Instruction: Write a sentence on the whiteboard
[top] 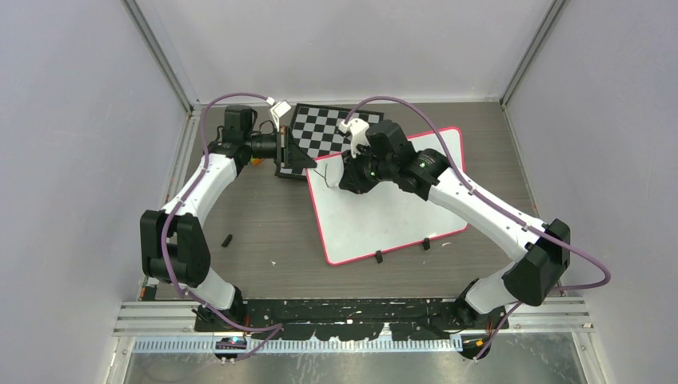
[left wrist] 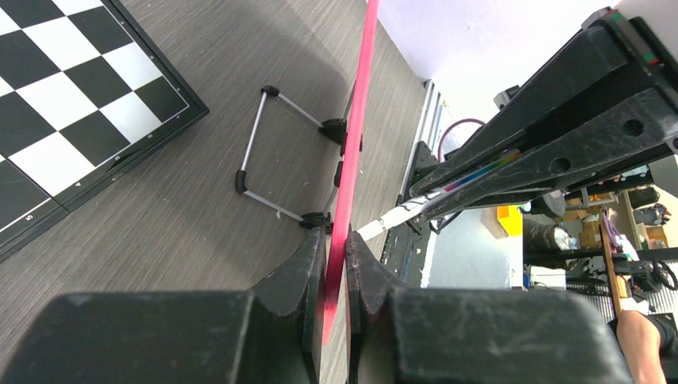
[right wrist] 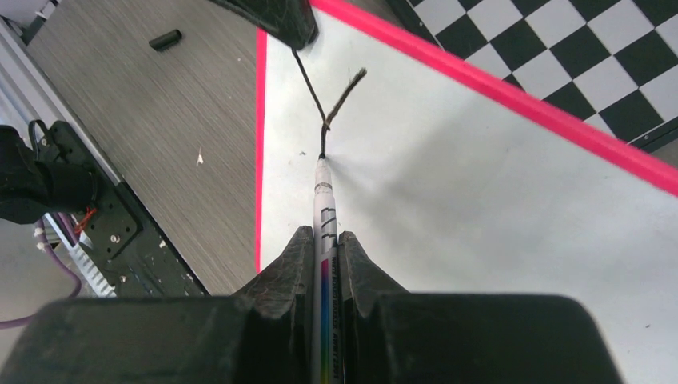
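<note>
The whiteboard [top: 392, 216] is tilted up over the table [top: 264, 232], right of the middle and turned at a slant. Its two black clips [top: 378, 257] are on the long edge nearest my bases, and its far left corner is just beside the checkerboard [top: 324, 128].

My left gripper [left wrist: 336, 250] is closed on that corner. In its wrist view the two fingers [left wrist: 300, 280] pinch the pink frame [left wrist: 361, 88] from both sides, and the board runs edge-on between them. A thin wire bracket [left wrist: 264, 152] with black ends sits against the frame just beyond my fingers. I cannot tell whether it is fixed to the board.

My right gripper [right wrist: 324, 240] is clamped on a marker [right wrist: 324, 196], one finger pressed to each side of the barrel, and the marker points straight out ahead. The tip touches the white surface near the corner my left gripper holds, close to the frame's side edge.

The sentence [right wrist: 323, 132] is so far only a forked black mark: two strokes that meet and run down to the tip, like a Y. One arm of the fork looks thicker and blurred, and I cannot tell whether it is ink or shadow.

A small black piece [top: 227, 239] lies on the table well to the left of the board, apart from both arms.
</note>
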Robot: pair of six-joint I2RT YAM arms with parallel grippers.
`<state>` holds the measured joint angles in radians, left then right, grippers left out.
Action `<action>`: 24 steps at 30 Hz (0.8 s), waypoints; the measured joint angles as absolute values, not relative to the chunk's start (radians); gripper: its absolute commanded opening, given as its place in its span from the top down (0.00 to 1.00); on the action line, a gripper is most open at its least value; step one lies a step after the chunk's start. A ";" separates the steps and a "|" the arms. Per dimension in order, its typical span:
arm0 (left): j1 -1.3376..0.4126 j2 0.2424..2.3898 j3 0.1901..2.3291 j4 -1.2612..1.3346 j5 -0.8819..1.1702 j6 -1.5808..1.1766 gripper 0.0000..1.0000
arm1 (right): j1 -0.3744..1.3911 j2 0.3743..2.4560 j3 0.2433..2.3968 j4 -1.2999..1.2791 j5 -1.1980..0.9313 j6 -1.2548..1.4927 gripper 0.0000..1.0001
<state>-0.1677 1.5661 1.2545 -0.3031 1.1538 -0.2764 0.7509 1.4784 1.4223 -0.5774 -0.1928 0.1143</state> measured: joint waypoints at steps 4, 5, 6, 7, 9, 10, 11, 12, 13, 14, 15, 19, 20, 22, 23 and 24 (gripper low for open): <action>-0.168 1.566 1.254 -0.303 1.154 -0.276 1.00 | 0.751 1.462 1.388 -0.580 -0.201 0.120 1.00; -0.168 1.566 1.254 -0.303 1.154 -0.276 1.00 | 0.751 1.457 1.377 -0.581 -0.204 0.123 1.00; -0.168 1.566 1.254 -0.303 1.154 -0.276 1.00 | 0.751 1.452 1.364 -0.583 -0.208 0.126 1.00; -0.168 1.566 1.254 -0.303 1.153 -0.276 1.00 | 0.751 1.450 1.356 -0.590 -0.212 0.128 1.00; -0.168 1.566 1.254 -0.303 1.153 -0.276 1.00 | 0.752 1.450 1.349 -0.602 -0.220 0.130 1.00; -0.168 1.566 1.254 -0.303 1.154 -0.276 1.00 | 0.753 1.450 1.348 -0.609 -0.221 0.130 1.00; -0.168 1.566 1.254 -0.303 1.155 -0.276 1.00 | 0.753 1.450 1.348 -0.615 -0.223 0.130 1.00; -0.168 1.566 1.254 -0.303 1.155 -0.276 1.00 | 0.753 1.449 1.348 -0.617 -0.223 0.130 1.00; -0.168 1.566 1.254 -0.303 1.156 -0.276 1.00 | 0.753 1.448 1.349 -0.619 -0.223 0.130 1.00; -0.168 1.566 1.254 -0.303 1.156 -0.277 1.00 | 0.753 1.446 1.351 -0.624 -0.223 0.130 1.00; -0.168 1.566 1.254 -0.303 1.157 -0.277 1.00 | 0.753 1.446 1.356 -0.628 -0.223 0.130 1.00; -0.169 1.566 1.254 -0.303 1.162 -0.277 1.00 | 0.753 1.435 1.390 -0.636 -0.213 0.129 1.00; -0.169 1.566 1.254 -0.303 1.162 -0.277 1.00 | 0.753 1.430 1.399 -0.636 -0.207 0.128 1.00; -0.170 1.566 1.254 -0.303 1.163 -0.277 1.00 | 0.753 1.421 1.412 -0.633 -0.197 0.127 1.00; -0.170 1.566 1.254 -0.303 1.163 -0.277 1.00 | 0.753 1.417 1.416 -0.630 -0.193 0.127 1.00; -0.170 1.566 1.254 -0.303 1.163 -0.277 1.00 | 0.753 1.415 1.417 -0.626 -0.191 0.127 1.00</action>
<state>-0.1699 1.5661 1.2541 -0.3027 1.1633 -0.2768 0.7528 1.4155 1.4166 -0.6262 -0.1913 0.1272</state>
